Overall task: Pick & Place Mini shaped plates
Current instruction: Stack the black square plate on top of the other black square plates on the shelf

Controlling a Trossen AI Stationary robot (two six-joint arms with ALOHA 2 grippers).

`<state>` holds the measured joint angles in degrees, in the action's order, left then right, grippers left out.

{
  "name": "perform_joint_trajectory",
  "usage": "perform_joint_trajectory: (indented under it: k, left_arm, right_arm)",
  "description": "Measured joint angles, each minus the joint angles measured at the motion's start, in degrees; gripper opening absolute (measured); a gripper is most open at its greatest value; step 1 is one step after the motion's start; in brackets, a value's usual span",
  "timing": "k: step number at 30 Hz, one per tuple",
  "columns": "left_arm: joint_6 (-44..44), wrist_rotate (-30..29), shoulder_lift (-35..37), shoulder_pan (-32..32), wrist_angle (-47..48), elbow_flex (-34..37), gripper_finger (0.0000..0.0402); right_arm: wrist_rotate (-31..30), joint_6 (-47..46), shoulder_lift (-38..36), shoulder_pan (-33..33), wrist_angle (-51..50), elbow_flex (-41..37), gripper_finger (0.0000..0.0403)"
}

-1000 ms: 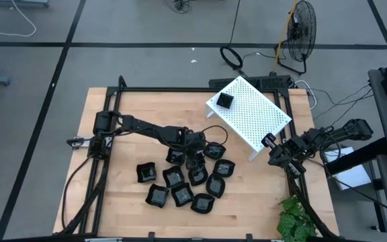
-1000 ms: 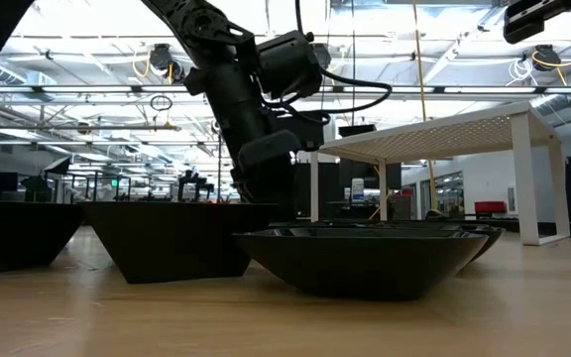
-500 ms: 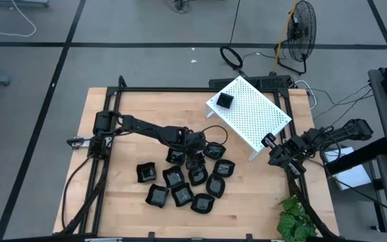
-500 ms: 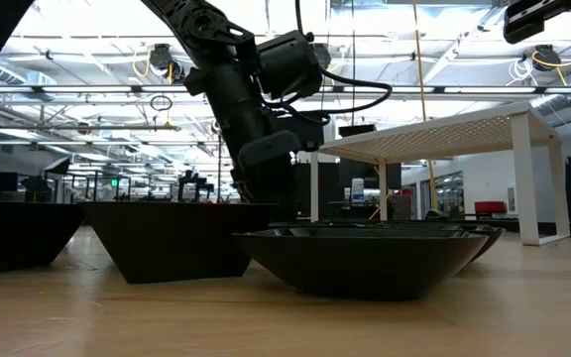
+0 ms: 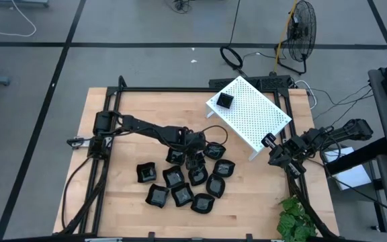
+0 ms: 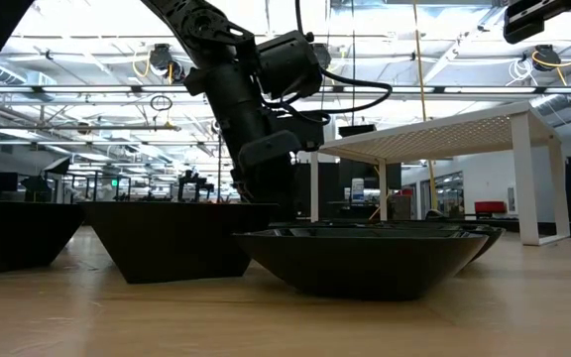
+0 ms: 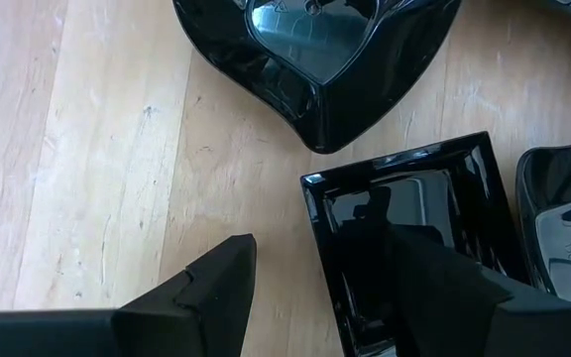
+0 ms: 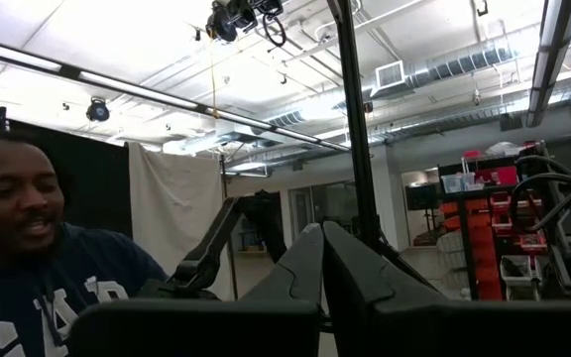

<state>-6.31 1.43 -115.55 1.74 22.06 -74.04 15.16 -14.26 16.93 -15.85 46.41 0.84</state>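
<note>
From above, the left end effector (image 5: 195, 161) reaches over the middle of the wooden surface (image 5: 123, 107), down among a cluster of mini shaped plates (image 5: 180, 180) that lie close together on the near half of the surface. One more small black plate (image 5: 225, 101) sits on top of the white perforated rack (image 5: 250, 114), which stands toward the far right. The right end effector (image 5: 273, 149) waits at the right edge of the surface, just beside the rack's near corner.

At surface height, a wide black plate (image 6: 365, 260) fills the foreground with a square-sided plate (image 6: 171, 238) just beside it; the left arm (image 6: 256, 109) comes down behind them, and the rack (image 6: 464, 129) stands to the right.

The left wrist view shows the fingers (image 7: 216, 288) apart, straddling one rim of a square plate (image 7: 414, 233): one finger over the bare wood outside it, the other over its inside. A heart-shaped plate (image 7: 315, 50) lies near it.

The right wrist view shows that arm's fingers (image 8: 305, 268) pressed together on nothing, raised toward the room, where a person (image 8: 38, 258) in a dark top is seen.
</note>
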Motion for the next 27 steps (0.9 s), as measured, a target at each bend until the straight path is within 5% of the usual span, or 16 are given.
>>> perform_joint_trajectory:
  k: [16, 27]
  left_arm:
    - [0.03, 0.09, 0.0, 0.11, 0.2, 0.02, 0.0223]
    - [-3.36, 0.2, 0.0, 1.24, 0.21, 0.02, 0.0085]
  right_arm:
    - [0.0, -0.02, -0.02, 0.01, 0.02, 0.02, 0.0]
    - [0.0, 0.0, -0.02, 0.01, 0.02, 0.02, 0.0]
